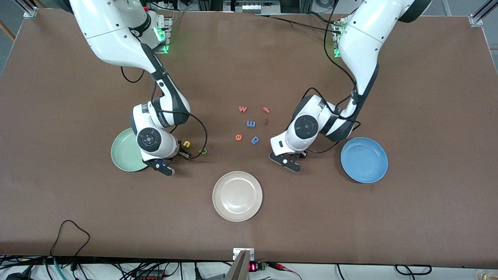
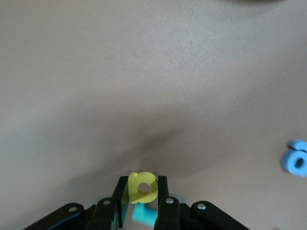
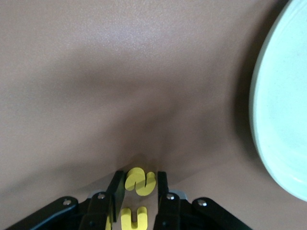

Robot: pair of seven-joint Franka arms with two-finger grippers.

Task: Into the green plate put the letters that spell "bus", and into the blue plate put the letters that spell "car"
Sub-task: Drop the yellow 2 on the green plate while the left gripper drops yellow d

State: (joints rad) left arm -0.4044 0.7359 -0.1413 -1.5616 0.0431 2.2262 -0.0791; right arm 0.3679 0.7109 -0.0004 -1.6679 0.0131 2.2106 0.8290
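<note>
My left gripper (image 2: 143, 187) is shut on the yellow a-shaped letter (image 2: 150, 194), low at the table between the loose letters and the blue plate (image 1: 363, 159). A teal letter (image 2: 144, 214) lies just under its fingers. My right gripper (image 3: 139, 181) is shut on the yellow s (image 3: 135, 177), low at the table beside the green plate (image 3: 283, 120). The yellow u (image 3: 133, 218) lies close by, also seen as the yellow u (image 1: 186, 144) in the front view. A green letter (image 1: 202, 151) lies beside it, toward the table's middle. In the front view both wrists hide the held letters.
A cream-white plate (image 1: 237, 196) sits nearer to the front camera, midway between the arms. Loose letters lie in the table's middle: an orange w (image 1: 242, 109), a red one (image 1: 266, 110), a blue m (image 1: 251, 123), an orange e (image 1: 238, 137), a blue p (image 1: 255, 140).
</note>
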